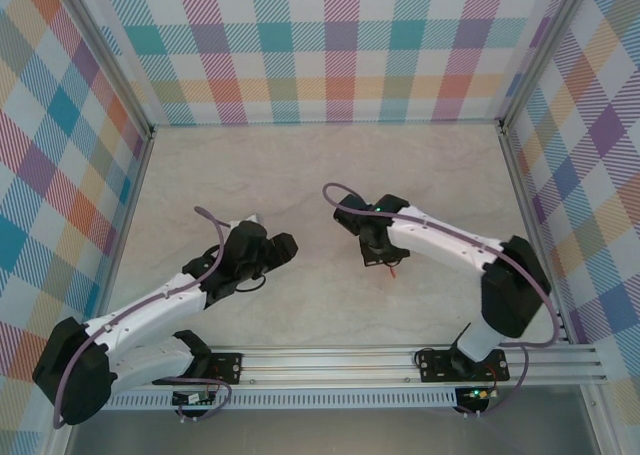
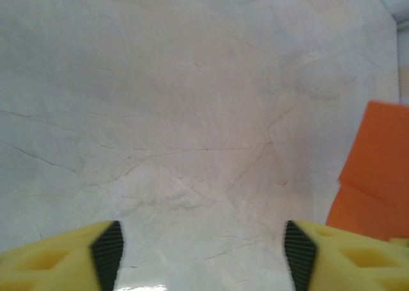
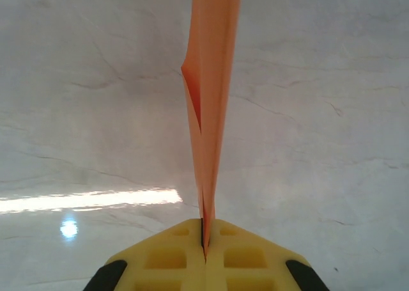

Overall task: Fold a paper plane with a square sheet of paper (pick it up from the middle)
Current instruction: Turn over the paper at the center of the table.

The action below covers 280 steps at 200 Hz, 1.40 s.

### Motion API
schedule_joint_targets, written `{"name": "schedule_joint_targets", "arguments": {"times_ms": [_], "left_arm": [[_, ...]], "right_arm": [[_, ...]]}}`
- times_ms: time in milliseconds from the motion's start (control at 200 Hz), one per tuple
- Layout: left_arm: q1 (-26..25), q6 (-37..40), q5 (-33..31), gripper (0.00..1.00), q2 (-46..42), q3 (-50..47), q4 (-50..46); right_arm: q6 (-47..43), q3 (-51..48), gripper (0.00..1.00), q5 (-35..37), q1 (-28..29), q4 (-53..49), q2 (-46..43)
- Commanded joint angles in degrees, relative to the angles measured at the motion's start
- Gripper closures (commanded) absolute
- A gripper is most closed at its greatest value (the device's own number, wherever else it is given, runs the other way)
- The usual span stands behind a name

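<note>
My right gripper point(image 3: 205, 240) is shut on the folded orange sheet of paper point(image 3: 214, 80). The paper stands edge-on out of the closed yellow jaws, its layers spreading slightly higher up. From above, a small orange tip point(image 1: 393, 268) pokes out under the right gripper point(image 1: 378, 253), right of the table's centre. My left gripper point(image 2: 203, 256) is open, with bare table between its black pads point(image 2: 107, 252). The orange paper point(image 2: 377, 169) lies off to its right, showing a crease across it. In the top view the left gripper point(image 1: 285, 245) points toward the right one, with a gap between them.
The pale marbled tabletop point(image 1: 320, 175) is walled by plaid panels point(image 1: 320, 45) at the back and both sides. A metal rail point(image 1: 400, 360) with the arm bases runs along the near edge. A purple cable point(image 1: 340, 200) loops above the right wrist.
</note>
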Motion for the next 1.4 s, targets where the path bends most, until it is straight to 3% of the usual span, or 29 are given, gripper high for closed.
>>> {"name": "schedule_joint_targets", "arguments": {"times_ms": [0,170,425,485,620,740,975,1395], "left_arm": [[2.36,-1.81,0.73,0.19,-1.69,0.11,-1.36],[5.66,-3.33,4.06,0.01,-1.87,2.91,-1.43],[9.32,-3.79,8.64,0.00,2.27,8.02,-0.96],[9.36,-3.75,9.44,0.00,3.15,9.16,-1.09],[9.85,-5.48,8.36,0.00,2.95,10.15,-2.30],[10.08,-6.09,6.29,0.00,2.09,11.25,-3.88],[10.16,-4.83,3.49,0.00,2.02,15.57,-11.49],[10.67,-1.53,4.32,0.00,2.58,19.68,-11.79]], "right_arm": [[2.24,4.38,0.92,3.56,2.41,-6.53,5.88],[2.13,9.84,0.86,-3.75,5.23,-2.08,15.63],[1.69,8.81,0.76,-13.28,5.83,7.15,19.74],[1.61,7.39,0.69,-14.00,5.75,9.38,18.68],[2.36,5.08,0.58,-15.30,5.76,13.57,15.89],[3.07,3.18,0.54,-17.90,5.67,17.87,14.53],[6.07,0.57,0.47,-16.07,5.67,20.52,11.38],[6.45,-2.36,0.41,-12.02,5.41,19.41,4.27]]}}
